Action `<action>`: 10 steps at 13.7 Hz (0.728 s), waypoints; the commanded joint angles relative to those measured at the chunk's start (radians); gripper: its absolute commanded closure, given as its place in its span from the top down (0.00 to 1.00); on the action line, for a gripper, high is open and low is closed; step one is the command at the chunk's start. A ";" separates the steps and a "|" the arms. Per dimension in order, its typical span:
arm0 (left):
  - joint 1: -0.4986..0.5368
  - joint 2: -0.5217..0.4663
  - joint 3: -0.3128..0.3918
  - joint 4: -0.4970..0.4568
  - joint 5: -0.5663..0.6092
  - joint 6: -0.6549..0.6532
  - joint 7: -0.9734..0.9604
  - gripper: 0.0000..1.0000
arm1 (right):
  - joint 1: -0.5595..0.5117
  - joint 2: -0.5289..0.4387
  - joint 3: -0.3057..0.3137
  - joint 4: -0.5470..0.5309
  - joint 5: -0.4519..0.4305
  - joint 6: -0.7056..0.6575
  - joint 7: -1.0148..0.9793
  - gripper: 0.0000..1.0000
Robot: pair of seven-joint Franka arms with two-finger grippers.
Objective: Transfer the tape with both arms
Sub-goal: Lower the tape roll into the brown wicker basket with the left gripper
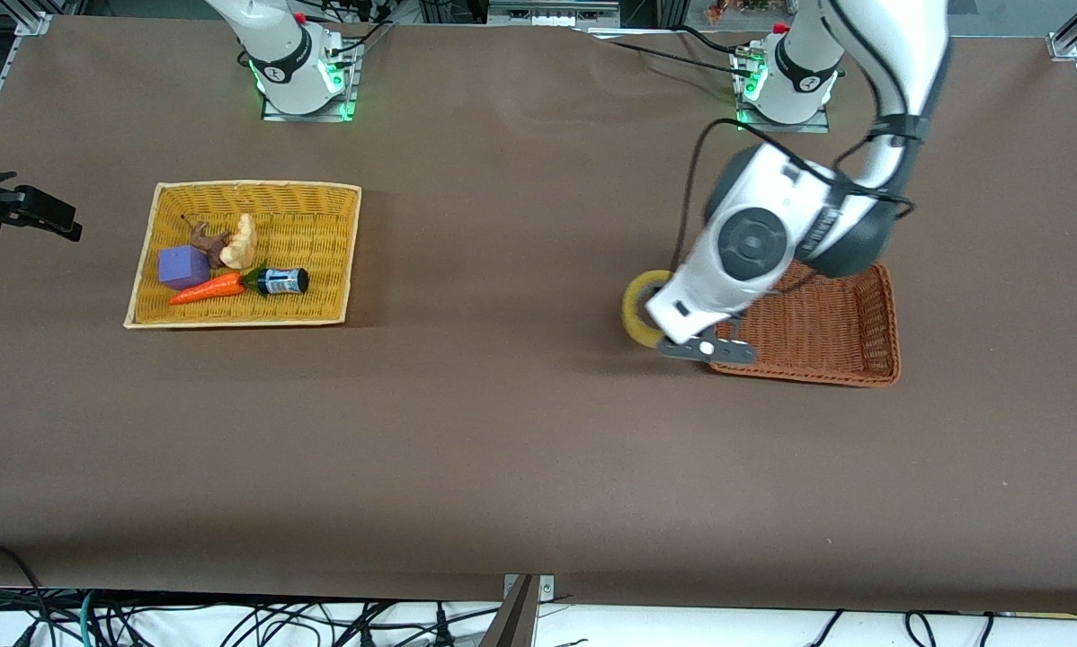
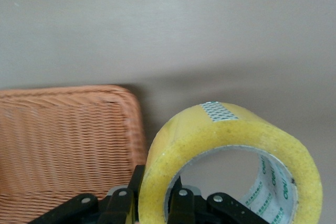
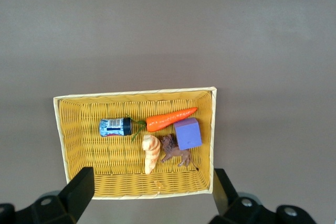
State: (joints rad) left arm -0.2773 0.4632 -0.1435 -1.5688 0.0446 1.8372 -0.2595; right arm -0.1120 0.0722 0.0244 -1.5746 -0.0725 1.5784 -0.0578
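the left gripper was clamped tight on the wall of the tape, one finger inside the ring, holding it upright just beside the brown basket, at that basket's nine o'clock edge. the right gripper waited high over the yellow basket, fingers spread wide, holding nothing. in that basket lay a carrot and a purple block.

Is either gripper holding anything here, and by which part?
The left gripper pinches the tape through its ring wall; the right gripper is open and empty.
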 commanded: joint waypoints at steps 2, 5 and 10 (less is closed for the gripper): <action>0.142 -0.026 -0.014 -0.059 0.024 -0.078 0.267 0.00 | 0.005 0.011 -0.009 0.027 0.019 -0.008 -0.020 1.00; 0.262 0.003 -0.013 -0.123 0.028 -0.038 0.472 0.00 | 0.006 0.011 -0.008 0.027 0.019 -0.008 -0.020 1.00; 0.297 0.015 -0.016 -0.269 0.106 0.089 0.494 1.00 | 0.006 0.011 -0.009 0.027 0.019 -0.008 -0.020 1.00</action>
State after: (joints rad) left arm 0.0212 0.5052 -0.1452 -1.7794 0.1213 1.8932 0.2303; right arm -0.1112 0.0726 0.0245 -1.5735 -0.0722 1.5784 -0.0584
